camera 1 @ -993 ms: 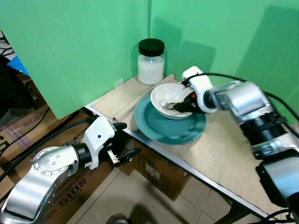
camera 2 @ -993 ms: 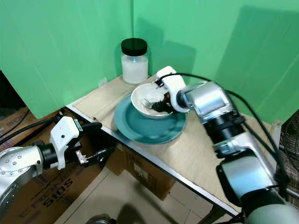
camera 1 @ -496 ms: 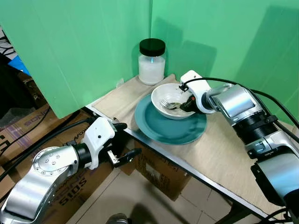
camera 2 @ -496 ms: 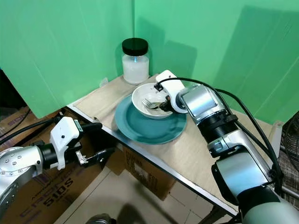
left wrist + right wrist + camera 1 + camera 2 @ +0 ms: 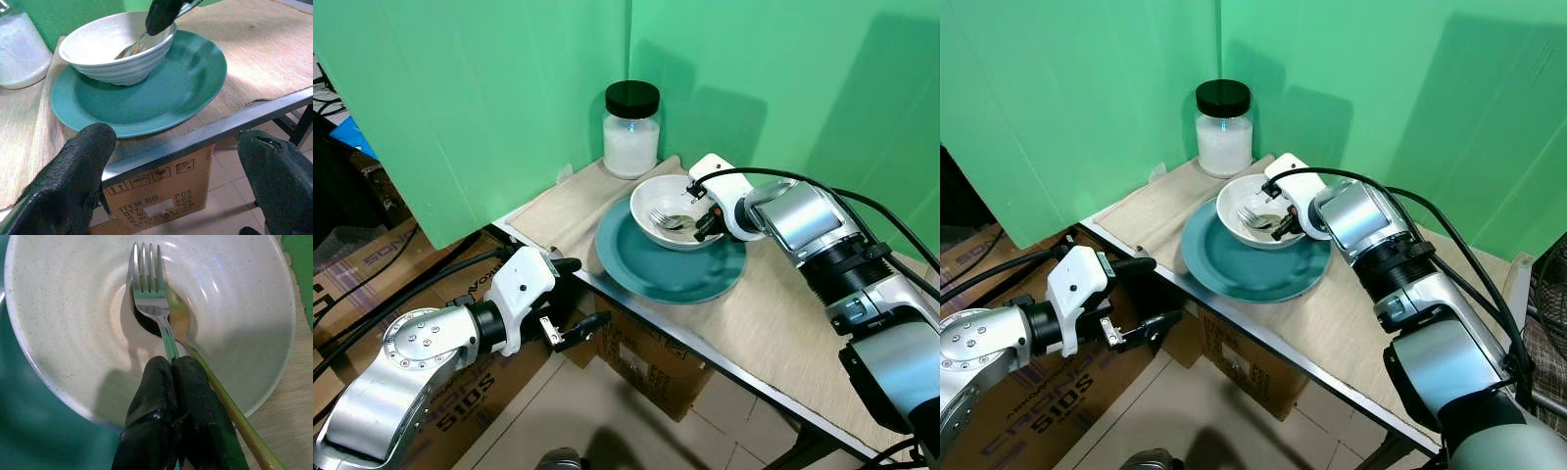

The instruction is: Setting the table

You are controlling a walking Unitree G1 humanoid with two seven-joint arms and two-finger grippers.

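Right gripper (image 5: 171, 382), fingers closed on the polished steel fork (image 5: 149, 293) handle, apparently pinching it. Fork tines point to 12 o'clock inside the speckled white ceramic bowl (image 5: 63, 298), beside a brass-toned spoon (image 5: 183, 325). Left gripper (image 5: 171, 161) is spread wide, empty, just off the counter (image 5: 274, 63) edge.

A makeshift test or recording corner, green backdrop panels (image 5: 509, 88) stood behind a small table (image 5: 773, 313), printed cardboard boxes (image 5: 651, 367) and cables (image 5: 372, 304) lay beneath.

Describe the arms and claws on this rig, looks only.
Both arms are silver metal with rounded joint housings and black bands. The left claw sits on a white wrist block with a small green tag; black cables trail behind that arm. The right claw has a white wrist housing, with a thin black cable looping over it. Fingers are long, black and matte, with rounded tips.
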